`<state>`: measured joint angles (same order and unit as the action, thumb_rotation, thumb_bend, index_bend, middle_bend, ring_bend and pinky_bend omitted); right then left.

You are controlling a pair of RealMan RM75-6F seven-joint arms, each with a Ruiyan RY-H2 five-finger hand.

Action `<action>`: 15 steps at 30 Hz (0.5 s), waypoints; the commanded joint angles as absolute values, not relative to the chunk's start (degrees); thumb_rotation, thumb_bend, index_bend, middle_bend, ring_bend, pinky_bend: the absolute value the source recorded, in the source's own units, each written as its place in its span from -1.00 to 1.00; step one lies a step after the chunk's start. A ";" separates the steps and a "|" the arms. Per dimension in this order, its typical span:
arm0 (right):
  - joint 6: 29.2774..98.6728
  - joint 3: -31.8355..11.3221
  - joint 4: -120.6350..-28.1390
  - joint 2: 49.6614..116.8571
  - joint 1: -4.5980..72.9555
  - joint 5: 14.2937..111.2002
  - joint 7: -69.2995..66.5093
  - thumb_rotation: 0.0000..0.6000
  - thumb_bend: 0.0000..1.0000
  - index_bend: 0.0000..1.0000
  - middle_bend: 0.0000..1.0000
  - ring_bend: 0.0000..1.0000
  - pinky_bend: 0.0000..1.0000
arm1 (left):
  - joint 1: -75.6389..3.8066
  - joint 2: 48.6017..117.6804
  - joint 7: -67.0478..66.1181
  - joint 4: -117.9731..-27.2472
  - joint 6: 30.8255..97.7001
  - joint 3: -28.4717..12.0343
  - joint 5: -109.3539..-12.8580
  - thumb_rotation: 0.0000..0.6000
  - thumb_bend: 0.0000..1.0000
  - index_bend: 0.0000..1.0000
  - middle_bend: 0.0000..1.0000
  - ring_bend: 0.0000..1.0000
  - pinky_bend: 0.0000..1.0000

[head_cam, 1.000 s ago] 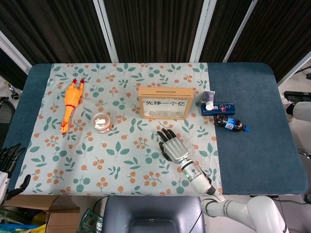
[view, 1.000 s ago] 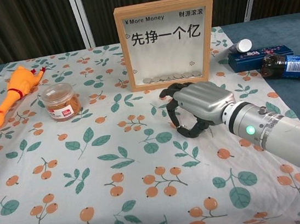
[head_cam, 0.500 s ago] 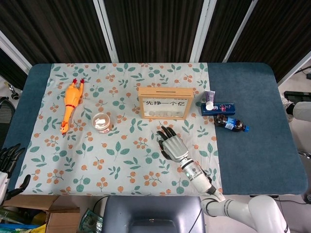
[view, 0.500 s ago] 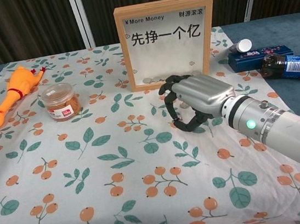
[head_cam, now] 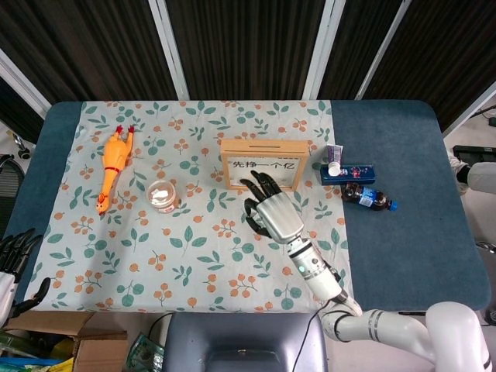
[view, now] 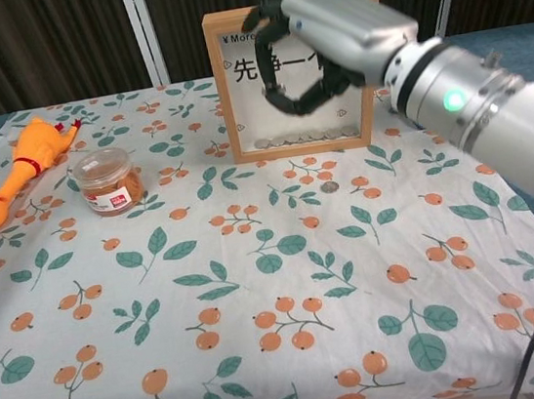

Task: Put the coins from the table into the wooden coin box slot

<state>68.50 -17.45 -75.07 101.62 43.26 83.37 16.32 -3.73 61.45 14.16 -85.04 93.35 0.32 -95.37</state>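
The wooden coin box (head_cam: 232, 164) (view: 228, 87) stands upright mid-table, with several coins along the bottom of its window (view: 303, 138). One coin (view: 330, 187) lies on the cloth just in front of the box. My right hand (head_cam: 271, 211) (view: 325, 39) is lifted off the table in front of the box's upper part. Its fingers are curled and I see no coin in them; whether it pinches one is unclear. My left hand (head_cam: 13, 254) hangs off the table's near left corner with fingers apart, holding nothing.
A rubber chicken (head_cam: 112, 167) (view: 22, 168) and a lidded jar (head_cam: 162, 194) (view: 107, 179) sit left of the box. To its right lie a blue carton (head_cam: 347, 172), a white tube (head_cam: 334, 160) and a cola bottle (head_cam: 368, 198).
My right hand has risen from the cloth in front of the box up to the box's top. A coin now shows where the hand was resting.
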 commanded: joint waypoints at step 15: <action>65.54 -33.02 -83.56 89.64 51.20 63.39 38.39 1.00 0.14 0.46 -0.45 -0.95 -0.56 | -4.33 61.54 14.83 -84.63 93.01 0.06 -95.48 1.00 -0.15 -1.00 -1.00 -1.00 -1.00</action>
<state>67.37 -32.71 -85.06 90.98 49.35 65.94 34.61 -4.23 61.40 14.65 -84.88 92.70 0.15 -95.15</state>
